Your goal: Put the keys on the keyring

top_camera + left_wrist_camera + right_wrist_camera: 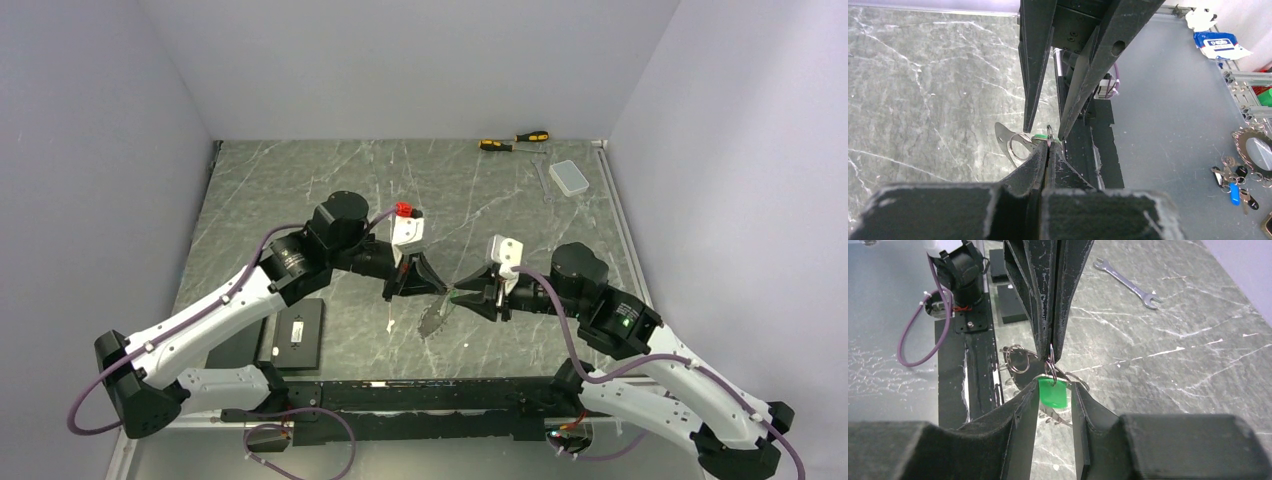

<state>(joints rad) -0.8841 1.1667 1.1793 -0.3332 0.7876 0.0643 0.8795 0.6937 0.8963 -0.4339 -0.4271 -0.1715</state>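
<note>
My left gripper [418, 285] [1048, 145] is shut on the keyring [1050, 359], a thin metal ring pinched at the fingertips above the table. The key's green head [1053, 392] [1039, 136] hangs at that ring and sits between the spread fingers of my right gripper [1054, 385] [472, 296], which is open. The ring seems to pass through the key's head. The toothed blade [1055, 417] points down below the jaws. A flat silver tag [1004, 142] with another ring [1018, 360] dangles beside them.
A silver wrench [1128, 282] lies on the marble behind. Two yellow-and-black screwdrivers [513, 141] and a small pale box [570, 178] lie at the far right. A flat black box [298, 335] sits by the left arm. The black base rail [420, 395] runs along the near edge.
</note>
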